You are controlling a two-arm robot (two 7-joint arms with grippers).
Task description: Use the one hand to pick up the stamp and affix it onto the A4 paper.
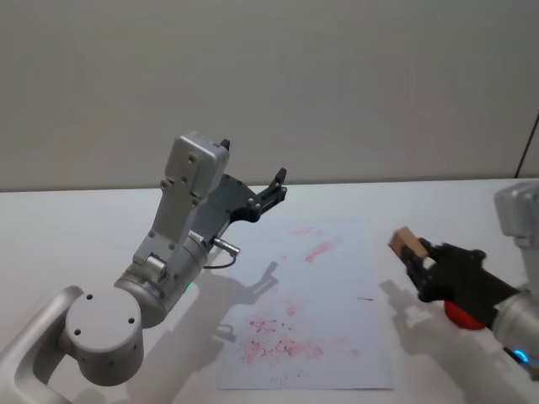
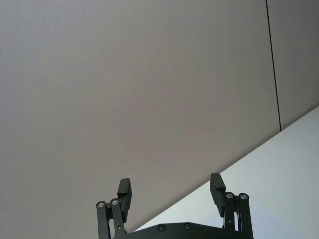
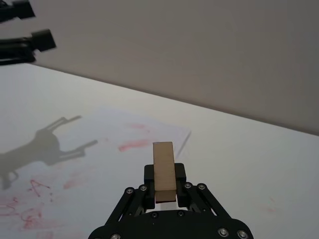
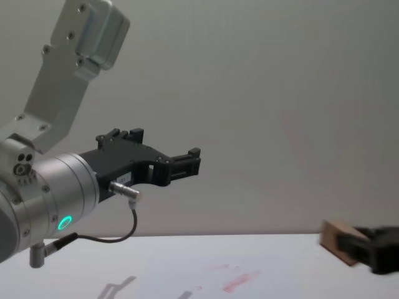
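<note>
Right gripper (image 1: 418, 259): clamped on stamp (image 1: 404, 242), held above table (image 1: 76, 223), just right of A4 paper (image 1: 345, 295).
Left gripper (image 1: 271, 190): raised near paper's far-left corner, fingers apart.

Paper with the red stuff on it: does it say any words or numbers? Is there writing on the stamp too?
No text here can be read.
On the paper: only red smudges, too blurred to read as letters or numbers.
On the stamp: plain wood on the sides that show, no writing.
</note>
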